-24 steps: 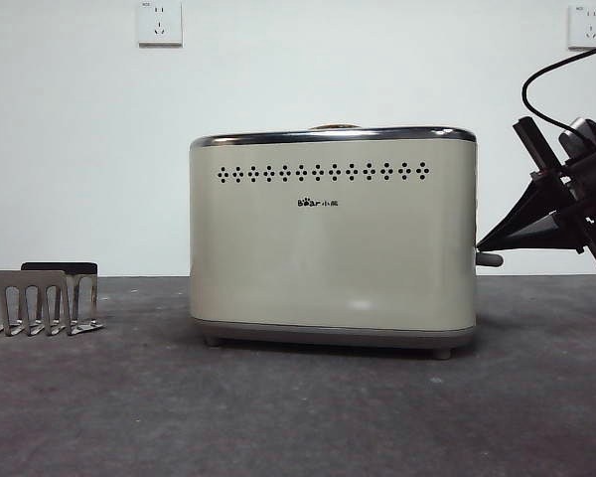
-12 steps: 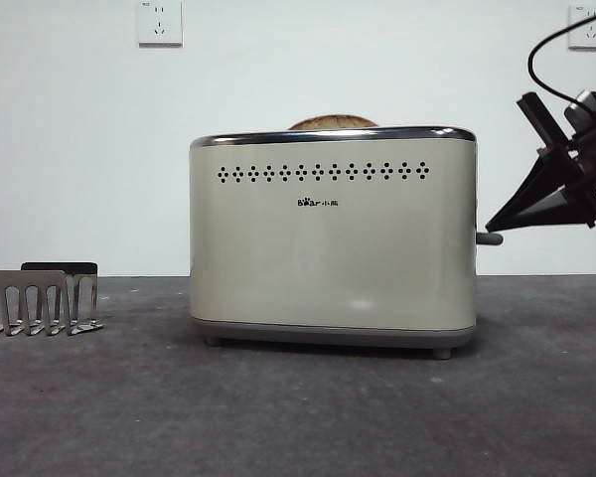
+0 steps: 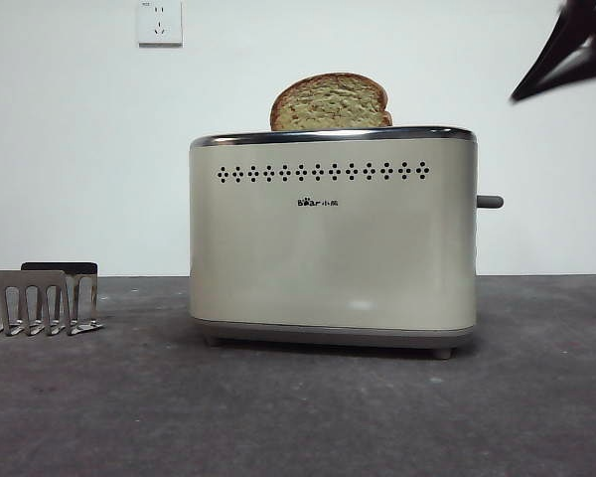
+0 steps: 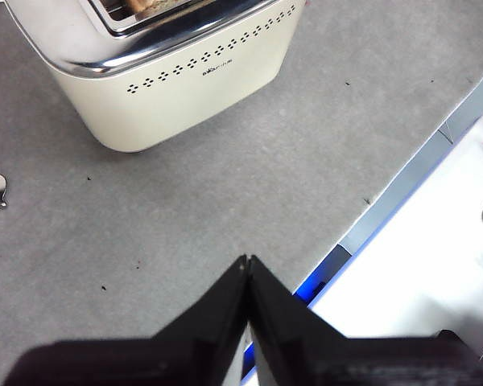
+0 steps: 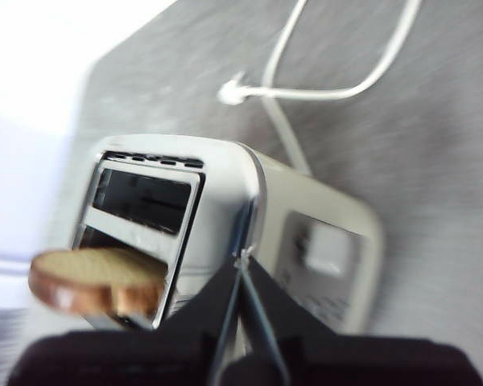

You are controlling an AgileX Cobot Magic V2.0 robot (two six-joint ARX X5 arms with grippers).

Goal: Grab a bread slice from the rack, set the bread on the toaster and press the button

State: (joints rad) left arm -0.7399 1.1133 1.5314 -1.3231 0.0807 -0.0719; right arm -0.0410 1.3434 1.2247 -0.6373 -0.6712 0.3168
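Bread (image 3: 330,102) upright, half risen from toaster (image 3: 333,238) slot mid-table; button (image 3: 489,202) at narrow end below nearer right gripper (image 5: 241,261), jaws closed, empty; left gripper (image 4: 247,261) likewise closed, near table edge.

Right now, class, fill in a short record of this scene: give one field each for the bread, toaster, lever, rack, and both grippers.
bread: slice of bread standing upright, top half showing above the toaster's slot
toaster: toaster on the dark table, logo side facing the front camera
lever: button sticking out of the toaster's narrow end, nothing touching it
rack: rack apart from the toaster, no bread visible in it
right gripper: right gripper shut, above the toaster's lever end
left gripper: left gripper shut, away from the toaster
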